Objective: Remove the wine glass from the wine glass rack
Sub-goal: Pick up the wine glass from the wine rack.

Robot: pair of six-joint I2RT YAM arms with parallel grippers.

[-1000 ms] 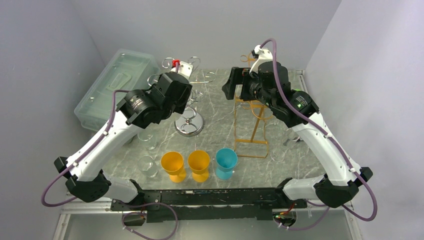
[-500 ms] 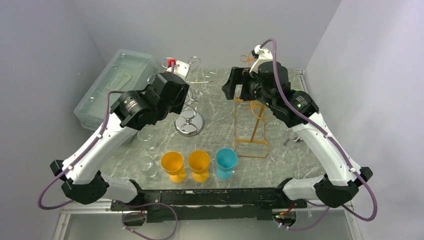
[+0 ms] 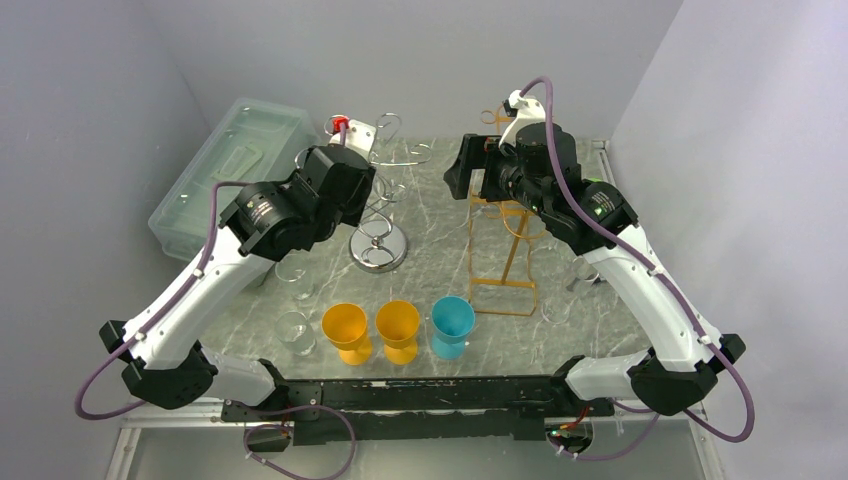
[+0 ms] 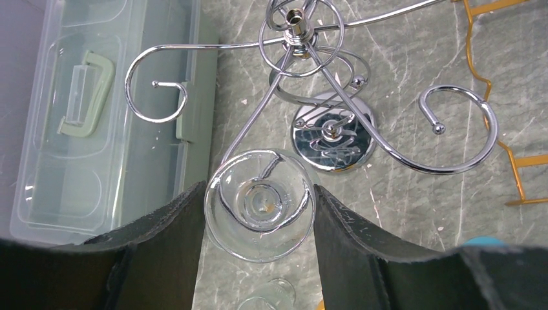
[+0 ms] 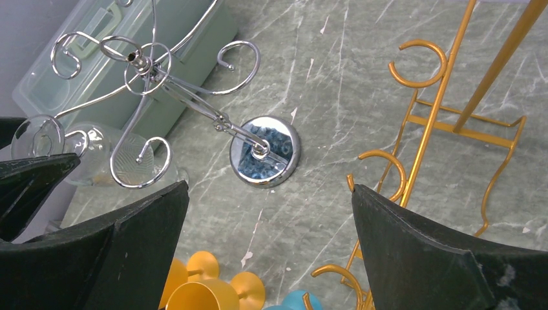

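Left gripper (image 4: 260,187) is part-open, fingers (image 4: 161,245) pressed against both sides of the wine glass (image 4: 260,205), which sits between them foot-up. The glass hangs on a curled hook of the chrome rack (image 4: 333,135), and the hook wire crosses the foot. The rack base is just ahead of the fingertips on the marble table (image 4: 420,187), with a clear lidded box (image 4: 84,116) off to the gripper's left.

Right gripper (image 5: 269,187) is spread wide, holding nothing, above the table. The chrome rack is ahead-left of it and the gold rack (image 5: 439,110) ahead-right. Orange cups (image 3: 347,325) and a blue cup (image 3: 452,320) stand back near the arm bases.
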